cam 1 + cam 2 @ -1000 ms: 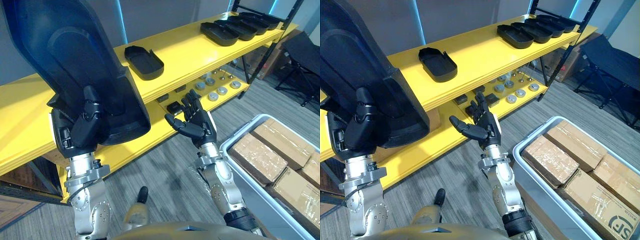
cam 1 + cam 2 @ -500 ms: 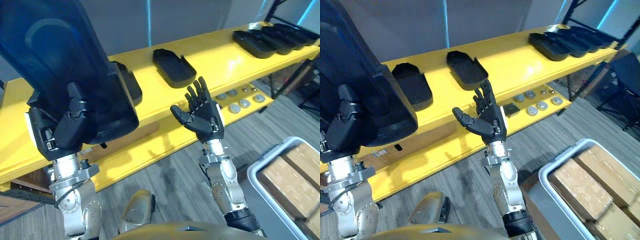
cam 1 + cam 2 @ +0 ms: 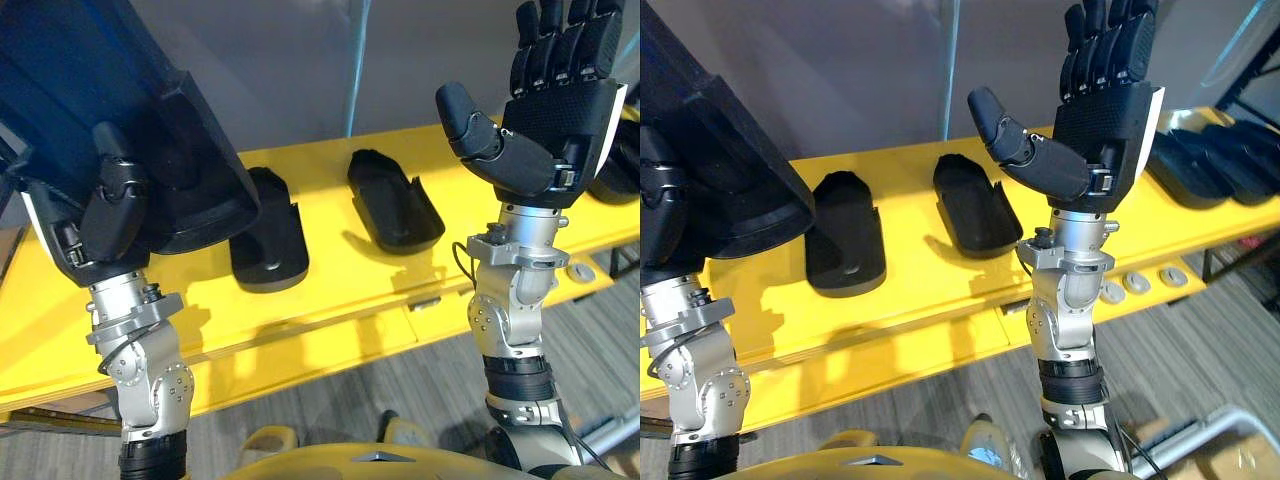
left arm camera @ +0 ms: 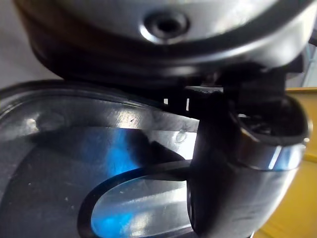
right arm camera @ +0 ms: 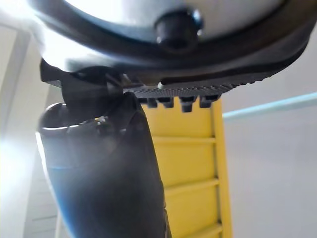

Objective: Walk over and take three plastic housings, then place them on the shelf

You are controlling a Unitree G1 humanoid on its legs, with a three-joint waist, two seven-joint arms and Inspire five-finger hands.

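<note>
My left hand (image 3: 105,215) is gripping a big black plastic housing (image 3: 150,130), with my thumb (image 4: 233,163) curling over its rim. I am holding it up in front of the yellow shelf (image 3: 330,300). My right hand (image 3: 555,110) is standing up high, fingers straight, holding nothing. Between my hands, a second housing (image 3: 268,240) and a third housing (image 3: 393,200) are lying side by side on the shelf, just apart. A row of more housings (image 3: 1200,155) is lying on the shelf past my right hand
</note>
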